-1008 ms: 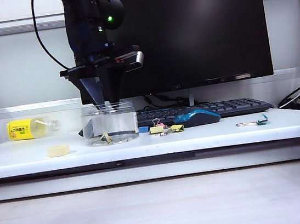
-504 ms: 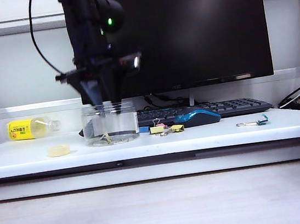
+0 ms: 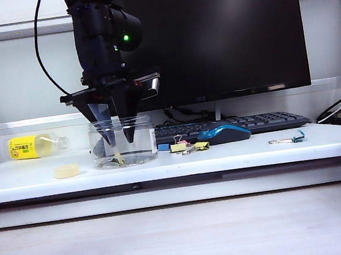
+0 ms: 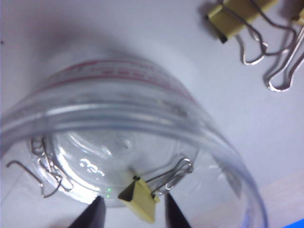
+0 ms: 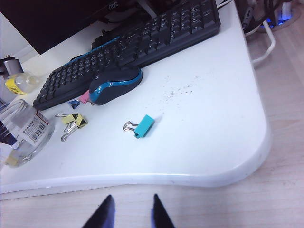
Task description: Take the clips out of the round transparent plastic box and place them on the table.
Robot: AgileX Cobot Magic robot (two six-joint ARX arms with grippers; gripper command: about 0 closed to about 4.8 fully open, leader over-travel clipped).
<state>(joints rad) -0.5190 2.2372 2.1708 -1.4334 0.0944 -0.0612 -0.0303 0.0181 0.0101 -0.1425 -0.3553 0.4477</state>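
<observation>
Two claws: you have the left gripper (image 3: 117, 139) down inside the squat round transparent plastic box (image 3: 123, 142); the right gripper (image 5: 129, 212) hangs off the table's front edge, well away from it.
Left claw state: fingers spread, both dark fingertips (image 4: 93, 213) below the rim, nothing pinched yet.
Clip at the left claw: one small yellow binder clip (image 4: 140, 200) with silver wire handles lies on the box floor, right between your fingertips in the left wrist view; whether they touch it, you cannot tell.
Loose wire: silver wire handles (image 4: 45, 167) lie against the box wall, off to one side of the left claw.
Box: upright on the long white table (image 3: 237, 154), white barcode label (image 5: 32, 127) on its side.
Clips already out: small yellow, pink and blue clips (image 3: 183, 146) lie on the table just beside the box, between it and the blue-and-black computer mouse (image 3: 224, 133).
Right claw state: fingers apart, holding nothing.
Ahead of the right claw: a teal binder clip (image 5: 138, 126) lies alone on the table, with a black keyboard (image 5: 137, 46) beyond it.
</observation>
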